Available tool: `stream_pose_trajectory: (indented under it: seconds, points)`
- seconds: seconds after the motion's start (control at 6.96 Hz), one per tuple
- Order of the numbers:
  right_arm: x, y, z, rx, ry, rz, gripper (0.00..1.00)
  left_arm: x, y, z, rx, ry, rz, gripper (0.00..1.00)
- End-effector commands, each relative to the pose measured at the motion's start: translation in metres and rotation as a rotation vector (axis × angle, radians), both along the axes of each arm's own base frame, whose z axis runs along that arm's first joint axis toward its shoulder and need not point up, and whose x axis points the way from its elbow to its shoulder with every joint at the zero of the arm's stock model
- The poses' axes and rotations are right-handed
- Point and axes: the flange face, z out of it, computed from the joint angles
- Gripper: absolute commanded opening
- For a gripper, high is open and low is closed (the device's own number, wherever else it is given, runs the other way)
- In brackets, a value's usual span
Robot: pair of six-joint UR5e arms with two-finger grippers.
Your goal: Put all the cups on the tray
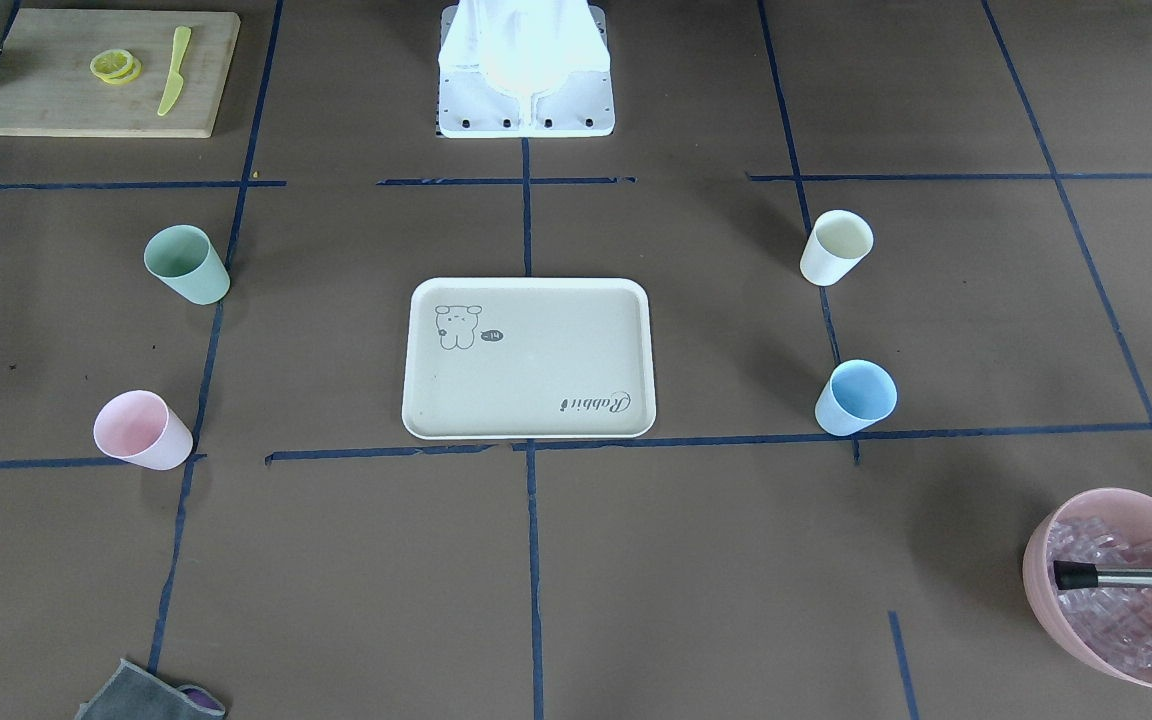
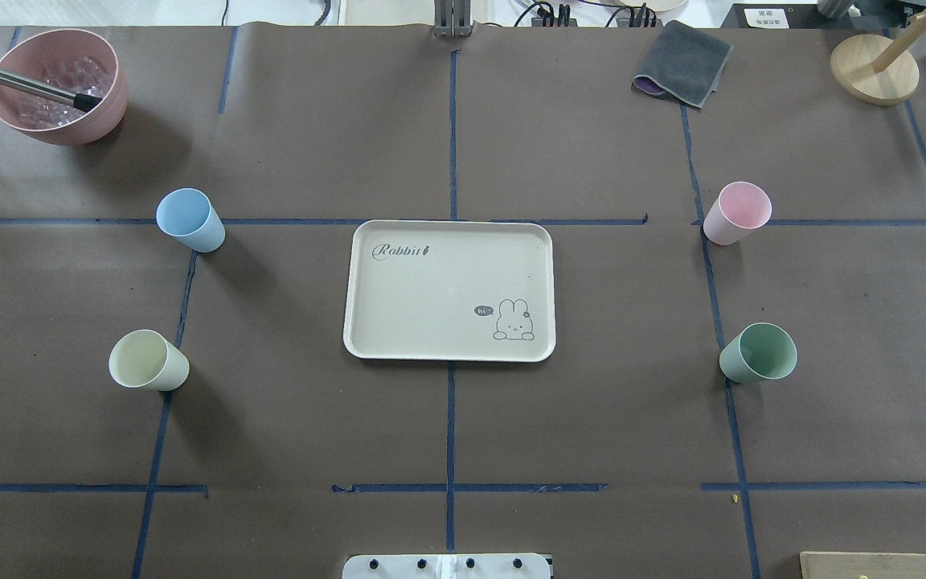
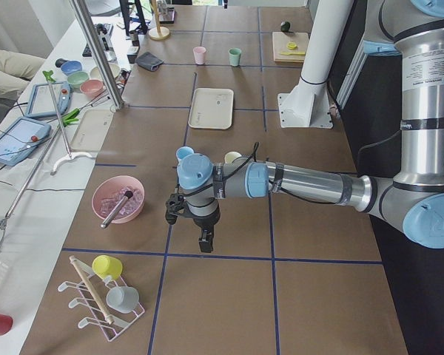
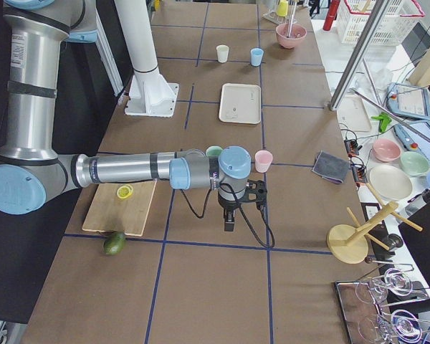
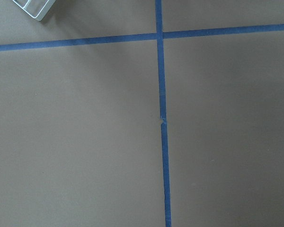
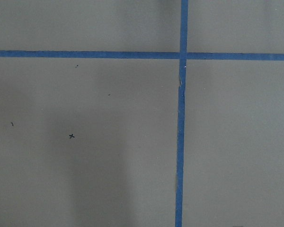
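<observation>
The cream tray (image 2: 431,297) (image 1: 536,380) lies flat in the middle of the table with nothing on it. Two cups stand on the table on my left: blue (image 2: 190,219) and cream-white (image 2: 148,360). Two more stand on my right: pink (image 2: 736,213) and green (image 2: 759,352). All are upright and apart from the tray. My left gripper (image 3: 206,242) hangs over bare paper to the left of the blue and white cups, seen only in the exterior left view. My right gripper (image 4: 230,223) hangs to the right of the pink and green cups, seen only in the exterior right view. Whether either is open or shut, I cannot tell.
A large pink bowl (image 2: 57,84) of clear cubes, with a metal handle resting in it, sits at the far left corner. A wooden cutting board (image 1: 106,72) with lemon slices and a yellow knife lies near my right side. A grey cloth (image 2: 684,63) and a wooden stand (image 2: 873,72) sit at the far right.
</observation>
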Motion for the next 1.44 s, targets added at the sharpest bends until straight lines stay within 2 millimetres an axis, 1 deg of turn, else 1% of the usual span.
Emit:
stream_pose_trajectory:
  seconds: [0.0, 0.29, 0.43, 0.57, 0.72, 0.86, 1.01, 1.15, 1.29]
  points:
    - [-0.002, 0.0, 0.0, -0.001, 0.0, -0.004, 1.0, 0.0, 0.001, 0.0, 0.001, 0.0, 0.001, 1.0]
    - [-0.003, -0.002, -0.002, 0.001, -0.004, -0.004, 1.0, 0.003, 0.0, -0.003, 0.006, 0.0, 0.009, 1.0]
    - [-0.011, -0.01, -0.012, 0.049, -0.008, -0.016, 1.0, 0.003, 0.001, -0.018, 0.029, 0.001, 0.008, 1.0]
    - [-0.017, -0.014, -0.019, 0.077, -0.014, -0.008, 1.0, 0.004, -0.001, -0.03, 0.055, -0.002, 0.003, 1.0]
    - [-0.02, -0.027, -0.035, 0.099, -0.024, 0.019, 1.0, 0.005, -0.01, -0.042, 0.089, 0.001, 0.003, 1.0]
    - [-0.023, -0.031, -0.045, 0.167, -0.037, 0.018, 1.0, 0.005, -0.021, -0.055, 0.156, 0.0, 0.005, 1.0]
    - [-0.051, -0.05, -0.071, 0.26, -0.054, -0.03, 1.0, 0.006, -0.027, -0.054, 0.206, 0.003, 0.006, 1.0]
    - [-0.079, -0.079, -0.079, 0.27, -0.063, -0.062, 0.99, 0.007, -0.031, -0.049, 0.202, 0.008, -0.003, 1.0]
    - [-0.105, -0.108, -0.09, 0.272, -0.071, -0.083, 0.99, 0.008, -0.036, -0.055, 0.206, 0.012, -0.01, 1.0]
